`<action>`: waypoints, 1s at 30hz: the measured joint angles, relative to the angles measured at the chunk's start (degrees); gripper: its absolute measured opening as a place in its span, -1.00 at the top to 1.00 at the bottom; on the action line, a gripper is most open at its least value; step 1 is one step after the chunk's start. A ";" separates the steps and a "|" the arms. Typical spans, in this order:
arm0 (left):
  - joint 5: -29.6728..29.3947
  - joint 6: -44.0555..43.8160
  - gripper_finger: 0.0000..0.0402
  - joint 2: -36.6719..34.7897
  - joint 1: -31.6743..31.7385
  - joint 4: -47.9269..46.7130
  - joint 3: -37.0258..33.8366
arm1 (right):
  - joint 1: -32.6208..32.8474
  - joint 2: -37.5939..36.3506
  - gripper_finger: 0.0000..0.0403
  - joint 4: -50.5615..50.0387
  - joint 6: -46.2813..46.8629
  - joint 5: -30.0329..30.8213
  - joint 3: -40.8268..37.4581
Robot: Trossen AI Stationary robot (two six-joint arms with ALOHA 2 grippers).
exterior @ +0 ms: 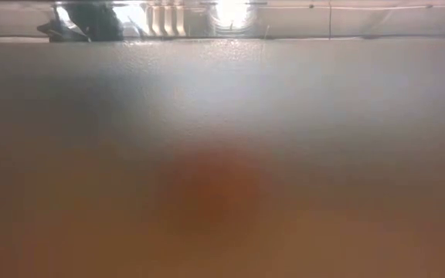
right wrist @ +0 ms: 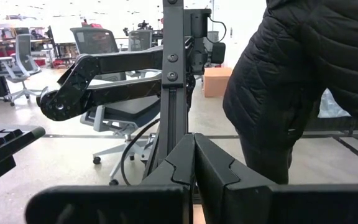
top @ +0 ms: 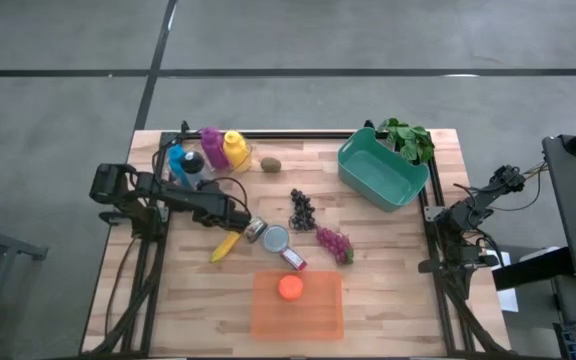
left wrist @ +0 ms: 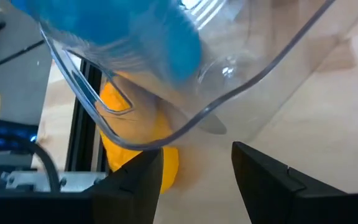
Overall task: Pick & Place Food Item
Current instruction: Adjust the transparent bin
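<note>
left gripper (top: 252,226) over mid-table, right arm parked at the table's right edge.

i'm seeing the left fingers (left wrist: 135,180) standing part open with something clear between them, just beside the banana (top: 225,246) and a small round tin (top: 275,238); the right gripper (right wrist: 194,163) is sitting pressed closed, facing a person in a dark jacket (right wrist: 303,74). items: orange fruit (top: 289,288) lying on the orange tray (top: 313,320); grapes (top: 334,243), kiwi (top: 270,165), teal bin (top: 382,170) resting on the table (top: 388,270).

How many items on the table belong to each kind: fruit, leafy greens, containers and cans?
Fruit: 5 – banana, kiwi, orange, two grape bunches
Leafy greens: 1
Containers: 7 – teal bin, orange tray, clear bin, four bottles
Cans: 2
Total: 15
</note>
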 joint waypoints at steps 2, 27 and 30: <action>-1.37 0.10 0.04 0.00 0.00 0.55 0.01 | 0.00 0.00 0.96 0.00 0.01 0.00 -0.02; -11.39 2.82 0.04 0.00 2.00 11.25 0.00 | 0.00 0.00 0.96 0.02 -0.02 0.00 -0.02; -11.40 3.41 0.04 0.00 2.14 11.68 0.02 | 0.00 0.00 0.96 0.01 -0.01 0.00 -0.02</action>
